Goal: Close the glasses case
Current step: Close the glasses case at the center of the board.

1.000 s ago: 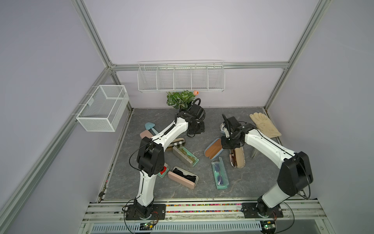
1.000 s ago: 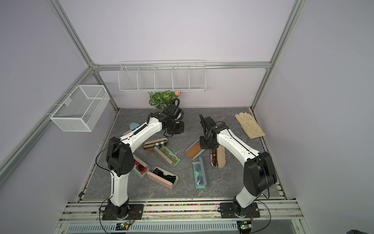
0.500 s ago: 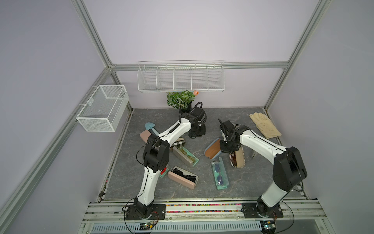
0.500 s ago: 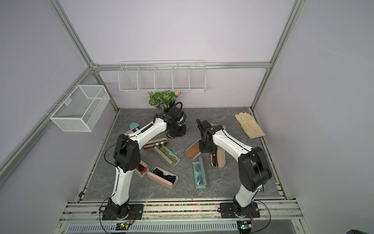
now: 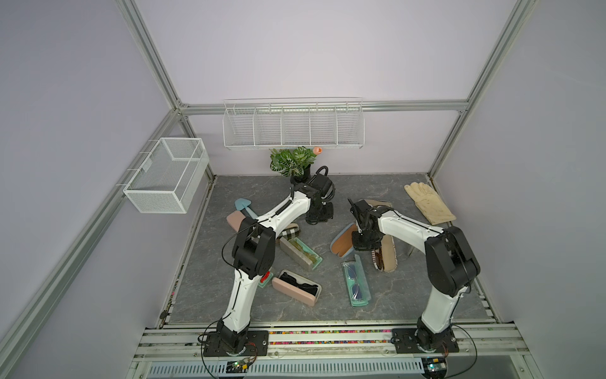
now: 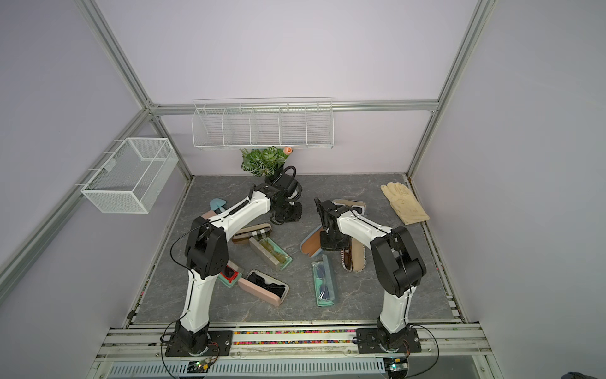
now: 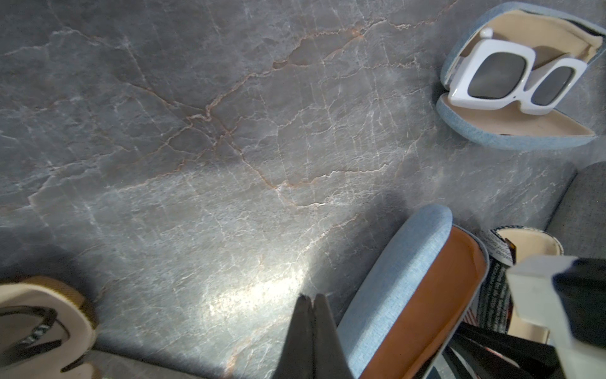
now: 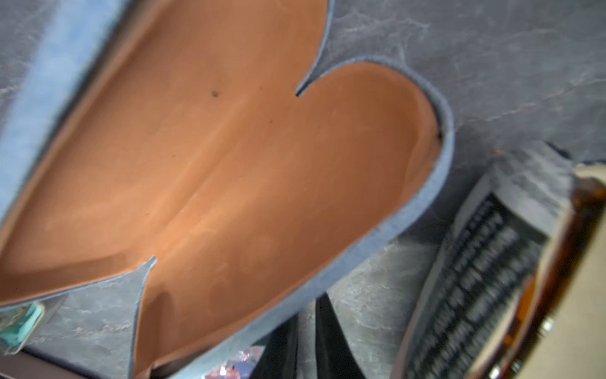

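Note:
The glasses case (image 5: 342,241) (image 6: 313,244) lies open and holds nothing: blue fabric outside, orange lining facing up. In the right wrist view the glasses case (image 8: 229,164) fills the left and middle of the picture. My right gripper (image 8: 306,315) (image 5: 356,244) is at the case's right rim, open by a narrow slit with only table showing in the gap. That rim hides its tips. My left gripper (image 7: 310,297) (image 5: 314,220) is shut on nothing, over bare table behind and left of the glasses case (image 7: 416,295).
A striped case with brown glasses (image 5: 385,257) lies close by the right gripper. A teal case (image 5: 355,284), a pink case (image 5: 296,287), a grey case (image 5: 300,252) and a plaid case (image 5: 290,231) lie around. White sunglasses (image 7: 511,78), a glove (image 5: 428,203) and a plant (image 5: 293,162) are further back.
My right gripper has come forward and down to the open blue case's rim. The right arm has swung its elbow; the left gripper has shifted only slightly and stays shut.

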### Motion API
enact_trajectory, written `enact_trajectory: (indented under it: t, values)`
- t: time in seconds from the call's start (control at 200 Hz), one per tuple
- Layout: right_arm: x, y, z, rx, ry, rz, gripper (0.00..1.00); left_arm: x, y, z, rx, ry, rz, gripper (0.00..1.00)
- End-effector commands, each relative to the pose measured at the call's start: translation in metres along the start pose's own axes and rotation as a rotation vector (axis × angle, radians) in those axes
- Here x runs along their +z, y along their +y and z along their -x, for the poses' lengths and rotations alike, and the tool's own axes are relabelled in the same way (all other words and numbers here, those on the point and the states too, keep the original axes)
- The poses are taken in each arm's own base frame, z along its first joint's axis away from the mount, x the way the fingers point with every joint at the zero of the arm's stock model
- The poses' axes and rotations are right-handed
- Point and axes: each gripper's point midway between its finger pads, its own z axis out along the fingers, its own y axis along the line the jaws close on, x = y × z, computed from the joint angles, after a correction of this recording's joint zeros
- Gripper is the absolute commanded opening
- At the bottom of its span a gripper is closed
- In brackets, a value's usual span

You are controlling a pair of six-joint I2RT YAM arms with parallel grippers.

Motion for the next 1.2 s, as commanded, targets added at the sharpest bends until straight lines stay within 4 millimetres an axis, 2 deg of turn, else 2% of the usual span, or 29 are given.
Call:
enact_trajectory:
  t: [0.0,0.24,0.66,0.945,1.195]
  values:
    - [0.001,0.012,0.011,-0.022,-0.010,0.029,0.15,0.014,0.008,-0.009,-0.001,0.037,0.013,0.00]
    - [0.001,0.016,0.025,-0.053,-0.014,0.020,0.15,0.017,0.010,-0.013,-0.004,0.045,0.018,0.00]
    - [-0.012,0.019,0.047,-0.075,-0.048,0.026,0.15,0.021,0.011,-0.013,-0.005,0.053,0.022,0.00]
    - [-0.018,0.018,0.045,-0.066,-0.060,0.042,0.14,0.024,0.016,-0.016,-0.003,0.062,0.043,0.00]
    - [-0.009,0.026,0.042,-0.034,-0.041,0.130,0.10,0.032,0.017,-0.022,-0.008,0.083,0.035,0.00]
